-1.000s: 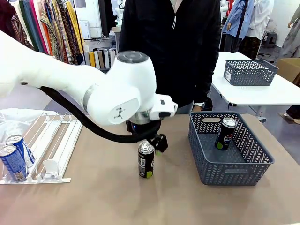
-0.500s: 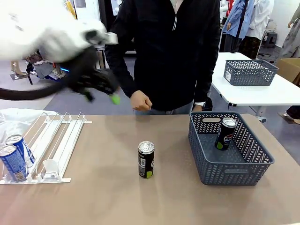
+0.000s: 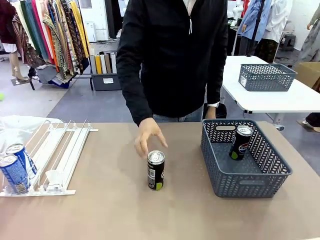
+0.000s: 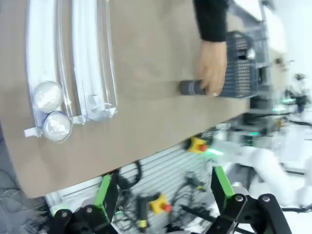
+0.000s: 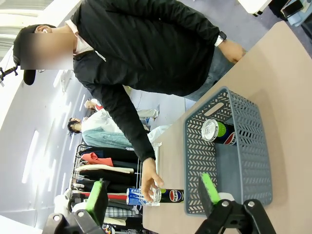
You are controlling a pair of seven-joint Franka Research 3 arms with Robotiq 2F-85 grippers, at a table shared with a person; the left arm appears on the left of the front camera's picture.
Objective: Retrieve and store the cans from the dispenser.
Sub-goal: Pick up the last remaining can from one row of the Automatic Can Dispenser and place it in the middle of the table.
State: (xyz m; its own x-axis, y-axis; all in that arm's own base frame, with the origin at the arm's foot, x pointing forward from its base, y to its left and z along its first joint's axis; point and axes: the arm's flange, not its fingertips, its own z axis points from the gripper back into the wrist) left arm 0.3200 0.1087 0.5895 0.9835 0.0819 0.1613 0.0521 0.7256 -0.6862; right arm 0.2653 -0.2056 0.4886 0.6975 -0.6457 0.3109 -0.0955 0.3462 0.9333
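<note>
Tabletop [image 3: 110, 215] tan, clothes rack [image 3: 50, 35] behind, white table [image 3: 265, 101] far right

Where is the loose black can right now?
In the front view the black can stands upright near the middle of the table, between the dispenser at left and the grey basket at right, the person's hand at its top.

- table [image 3: 110, 210]: brown flat top, running the full width of the near view.
- dispenser [image 3: 70, 147]: white railed rack, near left.
- black can [image 3: 156, 171]: upright, mid-table, apart from rack and basket.
- basket [image 3: 250, 187]: grey lattice plastic, right side.
- plastic bag [image 3: 20, 125]: clear, crumpled, far left, just behind the dispenser.
</note>
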